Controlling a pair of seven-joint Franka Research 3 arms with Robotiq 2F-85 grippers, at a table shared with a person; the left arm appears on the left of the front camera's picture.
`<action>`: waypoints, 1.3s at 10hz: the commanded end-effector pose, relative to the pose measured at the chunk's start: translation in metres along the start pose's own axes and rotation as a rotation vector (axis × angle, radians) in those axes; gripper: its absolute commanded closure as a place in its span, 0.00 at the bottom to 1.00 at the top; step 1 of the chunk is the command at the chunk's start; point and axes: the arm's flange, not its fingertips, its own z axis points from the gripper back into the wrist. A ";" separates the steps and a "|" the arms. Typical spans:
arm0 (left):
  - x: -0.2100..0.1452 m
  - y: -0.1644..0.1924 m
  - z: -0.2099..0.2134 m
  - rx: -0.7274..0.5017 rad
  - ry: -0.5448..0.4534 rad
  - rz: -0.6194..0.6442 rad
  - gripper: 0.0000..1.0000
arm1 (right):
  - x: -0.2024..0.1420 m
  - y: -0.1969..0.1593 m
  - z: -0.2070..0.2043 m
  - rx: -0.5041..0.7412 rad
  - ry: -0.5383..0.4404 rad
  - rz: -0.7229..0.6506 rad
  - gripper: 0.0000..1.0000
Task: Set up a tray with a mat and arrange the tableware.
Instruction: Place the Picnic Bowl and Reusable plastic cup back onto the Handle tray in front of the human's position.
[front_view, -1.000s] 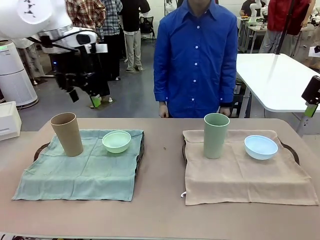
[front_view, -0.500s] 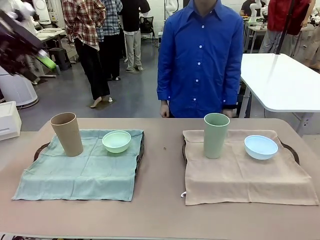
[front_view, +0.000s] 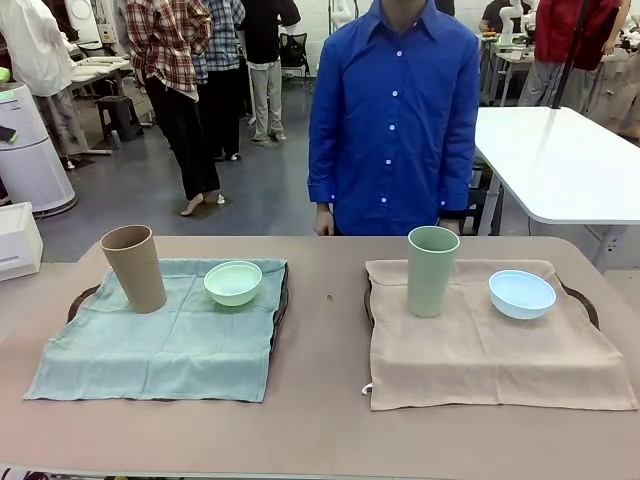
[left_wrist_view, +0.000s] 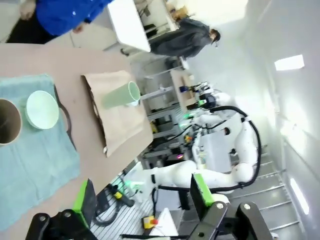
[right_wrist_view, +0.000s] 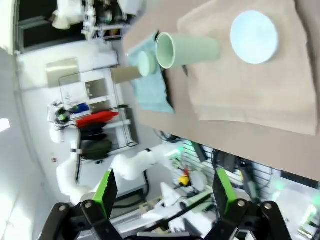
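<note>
Moved: the left arm has gone from the front view since a second ago.
Left gripper (left_wrist_view: 142, 200): fingers apart, holding nothing.
Right gripper (right_wrist_view: 164, 192): fingers apart, holding nothing.
Risk: a bump could tip the tall tan plastic cup (front_view: 134, 268) or the tall sage green plastic cup (front_view: 431, 271).
Cups: two, one standing on each mat.
Bowls: two, the small round mint green bowl (front_view: 233, 283) on the teal cloth mat (front_view: 150, 350), the small round pale blue bowl (front_view: 521, 294) on the beige cloth mat (front_view: 490, 355).

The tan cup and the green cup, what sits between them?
In the front view, the mint bowl sits between the tan cup and the green cup, then bare table.
</note>
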 end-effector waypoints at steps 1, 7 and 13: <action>0.004 0.042 -0.005 -0.110 0.010 0.076 0.00 | 0.012 -0.014 -0.001 0.152 0.020 -0.062 0.00; -0.016 0.095 0.000 -0.147 0.014 0.188 0.00 | 0.014 -0.048 -0.001 0.100 0.063 -0.140 0.00; -0.016 0.095 0.000 -0.147 0.014 0.188 0.00 | 0.014 -0.048 -0.001 0.100 0.063 -0.140 0.00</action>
